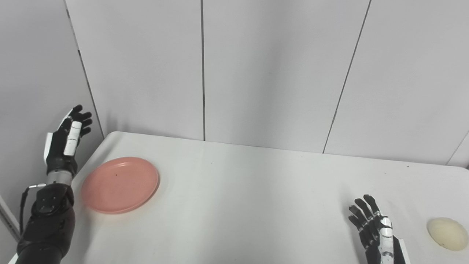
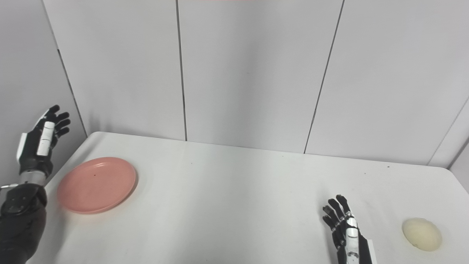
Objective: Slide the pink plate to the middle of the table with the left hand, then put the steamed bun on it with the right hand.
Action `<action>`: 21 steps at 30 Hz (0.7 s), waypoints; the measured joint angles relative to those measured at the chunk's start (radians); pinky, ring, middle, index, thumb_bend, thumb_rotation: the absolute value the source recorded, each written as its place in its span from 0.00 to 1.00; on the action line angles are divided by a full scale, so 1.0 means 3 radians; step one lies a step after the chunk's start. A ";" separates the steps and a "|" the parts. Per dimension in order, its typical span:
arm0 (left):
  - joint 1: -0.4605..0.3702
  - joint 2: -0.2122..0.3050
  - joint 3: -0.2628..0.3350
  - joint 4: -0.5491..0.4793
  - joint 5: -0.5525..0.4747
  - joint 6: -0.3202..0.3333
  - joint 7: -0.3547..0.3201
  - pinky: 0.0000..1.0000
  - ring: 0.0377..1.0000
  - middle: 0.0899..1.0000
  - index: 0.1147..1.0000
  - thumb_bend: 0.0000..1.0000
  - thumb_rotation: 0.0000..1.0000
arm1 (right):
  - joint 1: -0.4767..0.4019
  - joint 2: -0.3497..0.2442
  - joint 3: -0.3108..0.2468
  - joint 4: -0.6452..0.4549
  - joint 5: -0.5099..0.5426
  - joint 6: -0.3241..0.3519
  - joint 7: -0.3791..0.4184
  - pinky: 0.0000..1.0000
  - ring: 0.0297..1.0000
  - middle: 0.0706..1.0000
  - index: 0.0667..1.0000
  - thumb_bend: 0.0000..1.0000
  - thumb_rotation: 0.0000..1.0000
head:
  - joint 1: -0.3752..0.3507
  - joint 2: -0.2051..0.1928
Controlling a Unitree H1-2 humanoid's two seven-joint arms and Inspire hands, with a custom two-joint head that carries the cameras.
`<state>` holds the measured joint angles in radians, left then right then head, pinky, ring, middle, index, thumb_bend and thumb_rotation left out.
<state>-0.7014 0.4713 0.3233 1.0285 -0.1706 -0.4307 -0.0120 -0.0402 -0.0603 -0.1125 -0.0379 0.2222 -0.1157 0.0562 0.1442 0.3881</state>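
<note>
The pink plate (image 1: 120, 184) lies flat near the table's left edge, close to the far-left corner, and nothing has begun to move it. The left hand (image 1: 67, 138) hangs raised beside the table, just off that edge, fingers spread and holding nothing. The right hand (image 1: 377, 229) sits low over the near-right part of the white table (image 1: 249, 198), fingers loosely apart and likewise empty. The steamed bun (image 1: 447, 233) rests on the tabletop just to the right of that hand, not touching it, and close to the right edge.

The main risk lies with the plate's position. Its left rim sits nearly at the table edge, so a hand coming down on the near or left side could tip the rim or nudge the plate off rather than inward. The push probably needs to come from the outer side, directed toward the centre. A shallow, smooth plate on a smooth top may also spin or skid past the middle if pressed off-centre.

The bun carries a similar hazard — it is rounded and near the right edge, so a clumsy approach from the inner side could roll it outward and off.

Room for moving is generous. The wide stretch of tabletop between plate and right hand is bare, and the panelled wall (image 1: 256, 73) stands right at the far edge.
</note>
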 measured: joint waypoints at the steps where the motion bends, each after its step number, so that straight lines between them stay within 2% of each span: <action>1: 0.0005 0.0001 0.0022 0.0036 -0.0005 0.0000 0.0000 0.86 0.82 0.80 0.81 0.84 0.84 | 0.0001 0.0003 -0.0002 -0.0004 -0.0001 0.0000 -0.0003 0.88 0.87 0.88 0.90 0.53 1.00 | -0.0005 0.0000; 3: 0.0021 0.0000 0.0039 0.0057 -0.0026 0.0000 -0.0008 0.87 0.82 0.80 0.82 0.81 0.84 | 0.0009 0.0000 -0.0007 -0.0010 -0.0001 0.0000 -0.0003 0.88 0.87 0.88 0.89 0.53 1.00 | -0.0005 0.0010; 5: 0.0021 0.0001 0.0049 0.0114 -0.0035 -0.0001 -0.0015 0.84 0.81 0.78 0.80 0.81 0.85 | 0.0010 -0.0003 -0.0007 -0.0010 -0.0002 0.0001 -0.0002 0.88 0.86 0.88 0.89 0.53 1.00 | 0.0000 0.0015; 8: 0.0044 -0.0006 0.0035 0.0158 -0.0032 -0.0001 0.0008 0.84 0.82 0.79 0.80 0.82 0.87 | 0.0011 -0.0002 -0.0005 -0.0013 -0.0002 0.0001 -0.0003 0.87 0.86 0.87 0.89 0.53 0.99 | -0.0005 0.0026; 14: 0.0087 -0.0092 0.0047 0.0173 -0.0074 0.0003 0.0025 0.84 0.80 0.78 0.78 0.78 0.86 | 0.0019 -0.0002 -0.0005 -0.0023 -0.0011 0.0003 -0.0004 0.87 0.85 0.86 0.88 0.52 1.00 | -0.0026 0.0056; 18: 0.0143 -0.0158 0.0047 0.0172 -0.0087 0.0023 0.0022 0.82 0.80 0.77 0.77 0.86 0.84 | 0.0039 0.0004 -0.0002 -0.0046 -0.0009 0.0013 -0.0006 0.87 0.85 0.86 0.88 0.53 1.00 | -0.0036 0.0082; 21: 0.0167 -0.0191 0.0061 0.0162 -0.0142 0.0041 0.0022 0.80 0.79 0.76 0.76 0.86 0.84 | 0.0069 0.0014 -0.0001 -0.0076 -0.0009 0.0027 -0.0016 0.86 0.85 0.85 0.88 0.52 1.00 | -0.0041 0.0092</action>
<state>-0.6513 0.4140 0.3416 1.0771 -0.2133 -0.4185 -0.0053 -0.0196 -0.0562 -0.1126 -0.0606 0.2194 -0.1076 0.0515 0.1319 0.4157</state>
